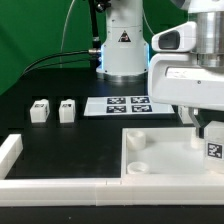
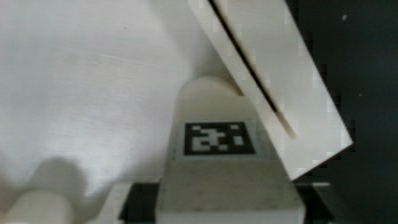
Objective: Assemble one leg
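My gripper [image 1: 206,133] is shut on a leg [image 1: 213,150], a white post with a black-and-white tag, and holds it upright over the right part of the large white panel [image 1: 160,170]. In the wrist view the leg [image 2: 217,140] sits between the two dark fingers [image 2: 150,200], its far end close to the panel's raised rim [image 2: 267,80]; I cannot tell whether it touches the panel. Two more legs [image 1: 40,110] [image 1: 67,109] lie on the black table at the exterior view's left.
The marker board [image 1: 125,104] lies in front of the robot base [image 1: 122,50]. A white wall [image 1: 10,152] runs along the table's left and front edge [image 1: 60,186]. Round bosses [image 1: 138,141] rise from the panel floor; one shows in the wrist view [image 2: 45,195].
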You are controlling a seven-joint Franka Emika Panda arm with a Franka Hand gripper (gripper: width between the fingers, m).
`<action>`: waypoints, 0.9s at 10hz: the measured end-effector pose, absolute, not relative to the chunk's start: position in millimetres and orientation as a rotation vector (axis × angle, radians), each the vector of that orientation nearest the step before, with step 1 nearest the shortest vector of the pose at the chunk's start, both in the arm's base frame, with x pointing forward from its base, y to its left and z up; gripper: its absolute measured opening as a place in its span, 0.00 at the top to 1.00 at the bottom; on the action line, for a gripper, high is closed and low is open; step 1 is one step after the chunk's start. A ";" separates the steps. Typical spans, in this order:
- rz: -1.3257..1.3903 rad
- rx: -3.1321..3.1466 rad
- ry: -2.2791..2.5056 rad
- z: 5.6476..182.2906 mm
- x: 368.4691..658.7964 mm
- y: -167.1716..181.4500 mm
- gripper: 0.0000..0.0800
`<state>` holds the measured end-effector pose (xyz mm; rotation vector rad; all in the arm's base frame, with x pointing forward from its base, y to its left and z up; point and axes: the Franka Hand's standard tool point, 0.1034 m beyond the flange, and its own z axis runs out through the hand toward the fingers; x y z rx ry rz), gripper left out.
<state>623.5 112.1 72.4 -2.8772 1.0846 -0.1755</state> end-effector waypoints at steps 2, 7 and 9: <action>-0.151 -2.706 1.428 72.3 622.6 113.1 0.64; -0.103 -2.256 2.044 72.6 620.4 117.0 0.64; -0.094 -2.182 2.115 72.7 620.4 116.5 0.64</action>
